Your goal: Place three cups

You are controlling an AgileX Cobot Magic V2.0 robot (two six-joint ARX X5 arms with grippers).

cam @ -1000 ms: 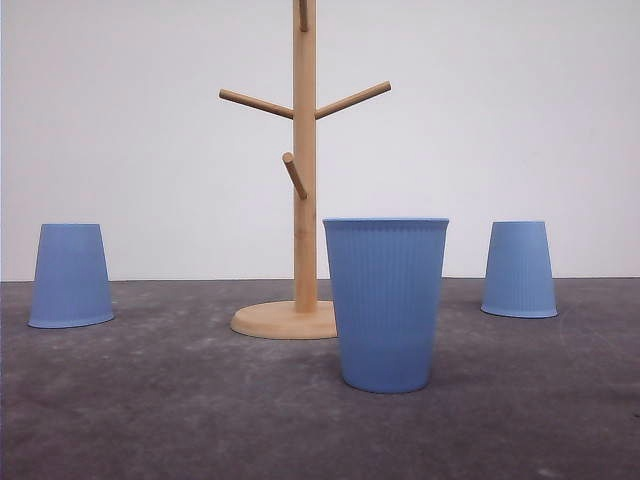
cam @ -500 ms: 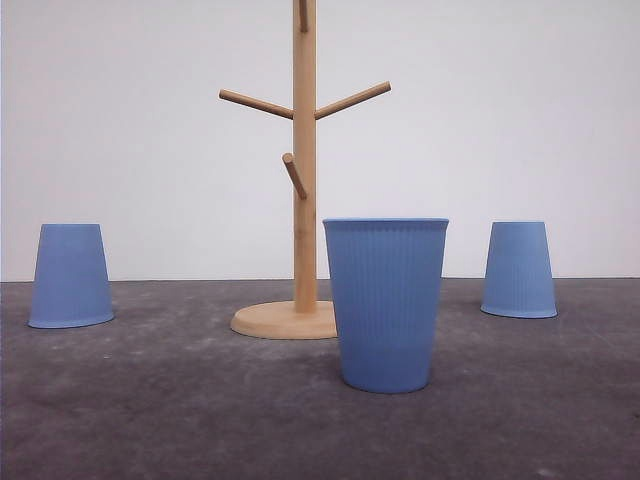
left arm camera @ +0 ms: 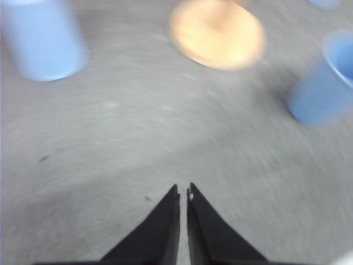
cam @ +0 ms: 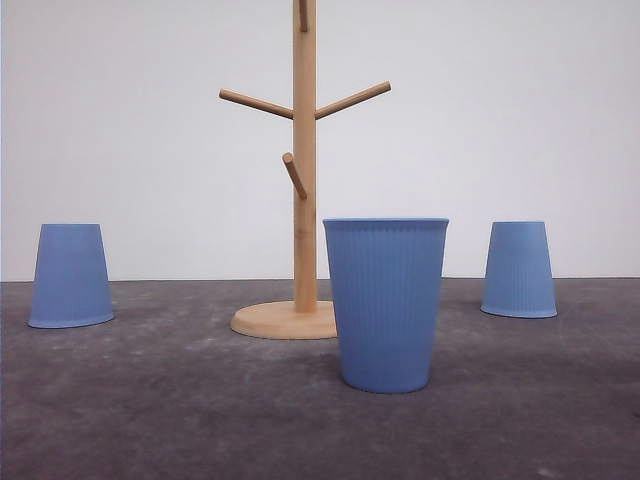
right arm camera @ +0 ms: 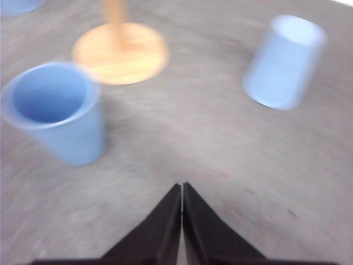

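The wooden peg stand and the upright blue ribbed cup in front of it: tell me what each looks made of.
The tall peg stand with round base looks like pale unfinished or lightly sealed wood: tan colour, matte surface. The light-blue ribbed cup standing mouth up looks like moulded plastic, matte, with fine vertical ribbing and a smooth rim band; paper or ceramic cannot be ruled out.

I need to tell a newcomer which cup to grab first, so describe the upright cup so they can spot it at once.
Find the wooden peg stand in the middle of the grey table. Just in front of its round base and a little to the right stands the upright cup. It is the nearest of the three light-blue ribbed cups and stands mouth up; the left cup and right cup are upside down.
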